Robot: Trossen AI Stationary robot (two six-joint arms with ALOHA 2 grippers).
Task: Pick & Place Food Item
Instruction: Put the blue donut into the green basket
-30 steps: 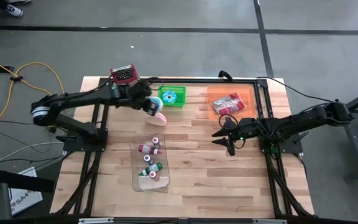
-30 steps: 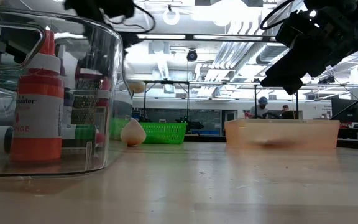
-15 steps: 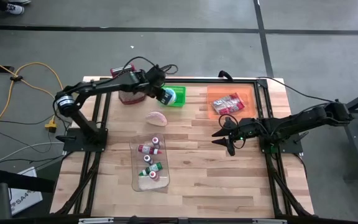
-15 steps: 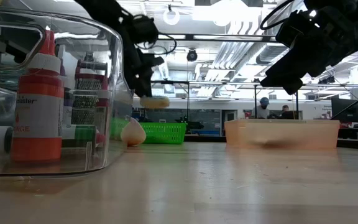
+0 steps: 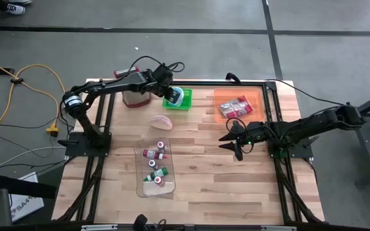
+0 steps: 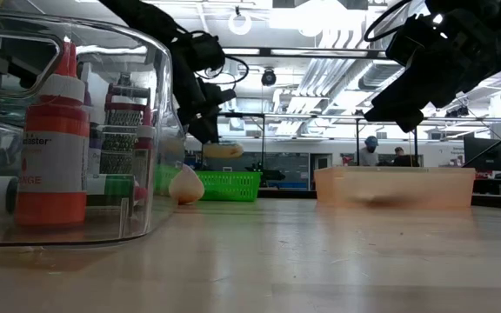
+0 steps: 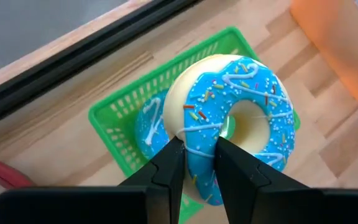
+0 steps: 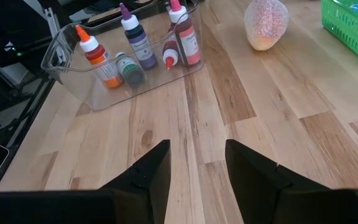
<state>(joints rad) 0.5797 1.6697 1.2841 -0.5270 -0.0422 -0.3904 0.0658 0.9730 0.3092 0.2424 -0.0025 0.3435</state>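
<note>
A blue-iced donut (image 7: 235,118) with sprinkles hangs over the green basket (image 7: 123,118) at the table's far edge, with my left gripper (image 7: 197,152) shut on it. Another blue donut (image 7: 146,127) lies in the basket. In the high view the held donut (image 5: 177,96) shows above the basket (image 5: 185,104). A pink sprinkled pastry (image 5: 162,120) lies on the wood nearer the middle. At the table's right, my right gripper (image 5: 231,142) hovers open with nothing in it. My left gripper pinches the part of the donut's ring nearest to it (image 7: 199,140) between its two fingers. The fingers slant down from the table's left side. The donut is lifted clear above the basket, and in the low view the donut (image 6: 223,149) hangs below the fingers.
A clear bin (image 5: 154,170) with several sauce bottles sits near the table's middle front. An orange tray (image 5: 257,97) with red packets stands at the far right. A red-topped grater (image 5: 133,96) stands left of the basket. Bare wood lies between the bin and my right gripper.
My left gripper has carried the donut from above the pink pastry toward the table's far edge and right, ending above the green basket. It stays shut on the donut. The pastry has stayed in place.
</note>
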